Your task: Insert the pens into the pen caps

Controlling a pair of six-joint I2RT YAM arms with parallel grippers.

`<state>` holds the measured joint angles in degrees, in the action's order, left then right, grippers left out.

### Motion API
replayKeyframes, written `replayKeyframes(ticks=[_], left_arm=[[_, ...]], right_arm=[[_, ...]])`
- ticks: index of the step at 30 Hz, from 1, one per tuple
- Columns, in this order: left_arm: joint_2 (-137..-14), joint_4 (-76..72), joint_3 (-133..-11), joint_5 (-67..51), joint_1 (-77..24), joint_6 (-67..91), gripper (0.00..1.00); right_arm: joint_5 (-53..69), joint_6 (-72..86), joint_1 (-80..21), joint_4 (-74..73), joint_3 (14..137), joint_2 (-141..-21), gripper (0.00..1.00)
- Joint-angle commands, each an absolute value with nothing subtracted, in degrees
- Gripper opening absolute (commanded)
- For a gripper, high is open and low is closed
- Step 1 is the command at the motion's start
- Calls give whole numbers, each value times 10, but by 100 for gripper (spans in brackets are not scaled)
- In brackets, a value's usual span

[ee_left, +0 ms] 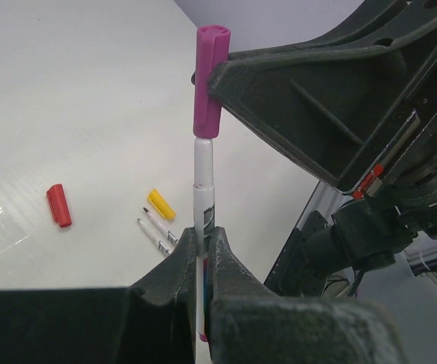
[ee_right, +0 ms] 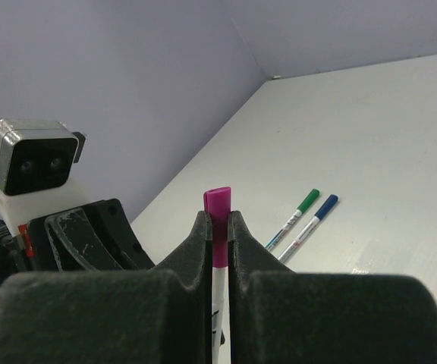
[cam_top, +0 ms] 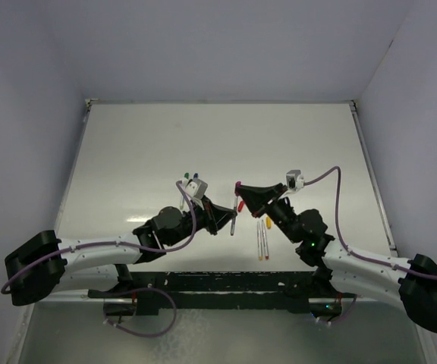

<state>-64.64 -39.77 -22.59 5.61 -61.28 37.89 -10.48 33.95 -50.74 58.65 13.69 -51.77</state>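
My left gripper (ee_left: 203,241) is shut on a white pen (ee_left: 204,193) that is held at a slant above the table. A magenta pen cap (ee_left: 208,83) sits over the pen's top end. My right gripper (ee_right: 218,221) is shut on that cap (ee_right: 218,205), with the white barrel (ee_right: 217,296) showing below it between the fingers. In the top view the two grippers meet mid-table, left (cam_top: 231,220) and right (cam_top: 240,191). A red cap (ee_left: 59,205), a yellow cap (ee_left: 161,204) and two uncapped pens (ee_left: 158,229) lie on the table.
A green-capped pen (ee_right: 294,216) and a blue-capped pen (ee_right: 310,224) lie side by side on the table behind the left wrist. The two loose pens (cam_top: 263,240) lie near the right arm. The white table (cam_top: 143,144) has a raised rim and purple walls around it.
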Motion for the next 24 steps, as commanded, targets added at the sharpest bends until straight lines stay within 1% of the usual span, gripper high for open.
replayKeyframes(ticks=[1,7,13,24], left_arm=[[-630,-437,-224,76,-616,373,0],[-632,-441,-238,78,-616,359,0],[-620,-445,-245,109,-616,345,0],[-632,-521,-236,169,-616,331,0]], right_arm=[[-91,348,-510,607,134,-517,0],[-80,358,-510,585,136,-530,0],[-65,372,-510,556,137,-532,0],[-27,389,-510,535,136,-546,0]])
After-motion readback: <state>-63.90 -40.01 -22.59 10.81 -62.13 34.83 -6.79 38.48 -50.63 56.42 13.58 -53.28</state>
